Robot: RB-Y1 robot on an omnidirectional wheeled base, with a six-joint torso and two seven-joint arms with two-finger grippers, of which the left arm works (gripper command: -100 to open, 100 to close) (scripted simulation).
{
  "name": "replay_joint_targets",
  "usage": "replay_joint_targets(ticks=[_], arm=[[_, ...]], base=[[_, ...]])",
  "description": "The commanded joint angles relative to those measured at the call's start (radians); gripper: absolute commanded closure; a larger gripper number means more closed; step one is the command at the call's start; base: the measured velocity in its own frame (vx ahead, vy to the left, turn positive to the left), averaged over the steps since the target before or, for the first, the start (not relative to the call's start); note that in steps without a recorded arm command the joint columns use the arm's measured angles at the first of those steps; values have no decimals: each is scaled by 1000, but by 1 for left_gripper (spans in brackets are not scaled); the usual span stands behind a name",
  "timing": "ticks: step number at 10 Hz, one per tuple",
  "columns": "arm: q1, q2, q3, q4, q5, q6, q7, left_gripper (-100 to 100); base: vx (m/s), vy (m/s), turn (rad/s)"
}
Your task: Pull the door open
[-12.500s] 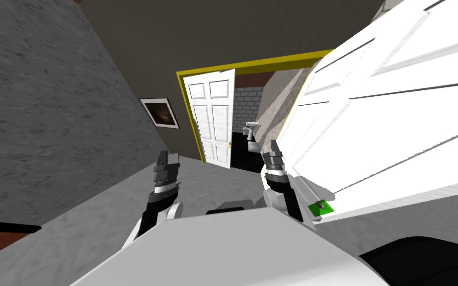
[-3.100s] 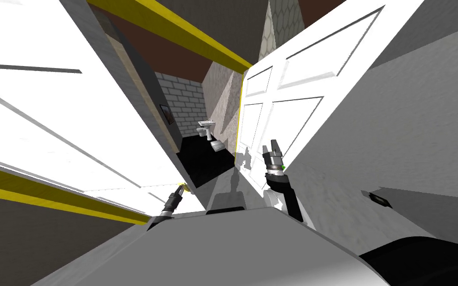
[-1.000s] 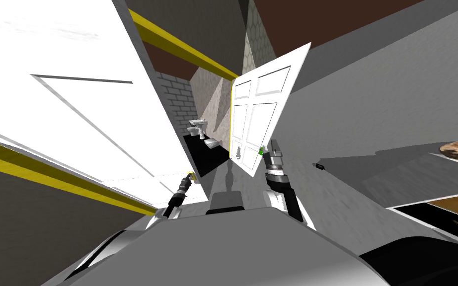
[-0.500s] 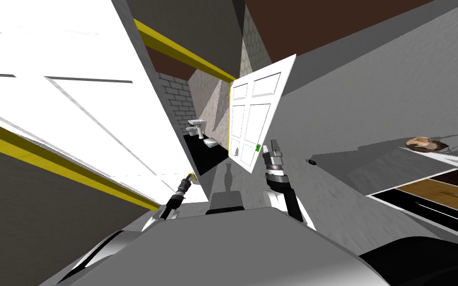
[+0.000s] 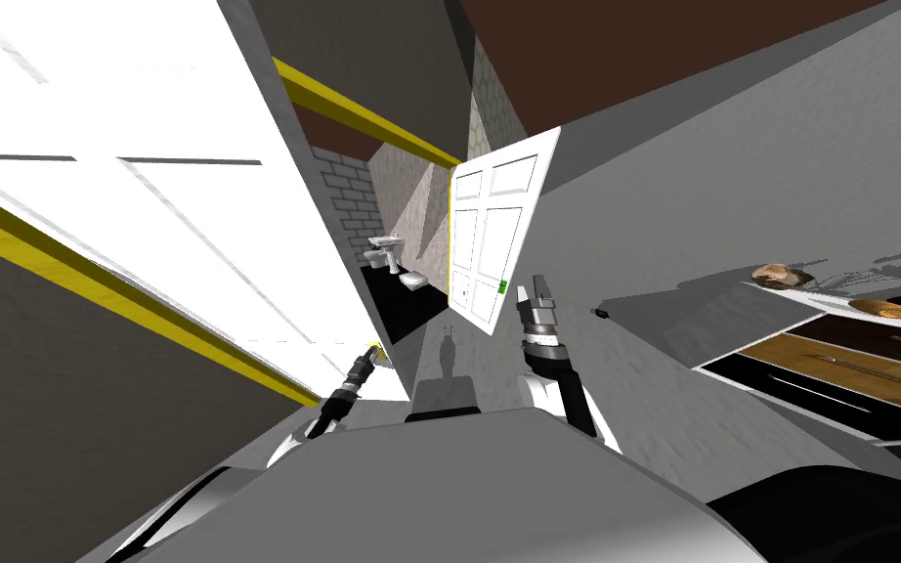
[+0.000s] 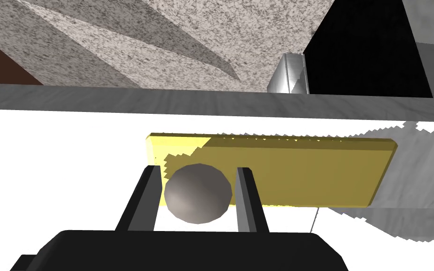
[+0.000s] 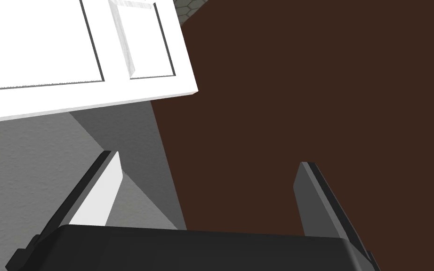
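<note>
Door (image 5: 146,195), white and panelled, is running along my left side. The left gripper (image 6: 198,170) is reaching to its edge, its 2 fingers clamping the round grey knob (image 6: 198,195) that is sitting on a yellow plate (image 6: 305,174). The right gripper (image 7: 209,159) is pointing up ahead of me, fingers spread apart, gripping nothing.

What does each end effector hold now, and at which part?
The left end effector grips the round grey knob of the white door by its two sides. The right end effector is open and holds nothing.
</note>
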Motion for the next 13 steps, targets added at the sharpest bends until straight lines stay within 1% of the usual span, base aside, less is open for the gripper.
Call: replay_joint_targets(ticks=[1, 3, 4, 6, 7, 8, 9, 10, 11, 12, 13], arm=[[0, 7, -8, 24, -5, -30, 12, 100], [23, 30, -23, 24, -16, -72, 35, 100], [29, 37, -27, 24, -19, -83, 41, 100], [29, 37, -27, 24, -19, -83, 41, 100], [46, 54, -38, 23, -27, -114, 58, 100], [51, 59, -42, 23, -29, -122, 62, 100], [51, 59, -42, 18, -29, -122, 62, 100], [61, 69, -49, 23, -34, -141, 73, 100], [61, 69, -49, 43, -34, -141, 73, 100], [63, 63, -51, 24, -36, -144, 71, 100], [81, 71, -56, 19, -38, -156, 76, 100]], base=[[-160, 76, -90], [-142, 95, -114], [-138, 83, -96], [-82, 14, 5], [-109, 51, -92], [-137, 64, -122], [-99, 39, -32], [-126, 42, -63], [-98, 39, -38], [-36, 9, -3], [-113, 54, -141]])
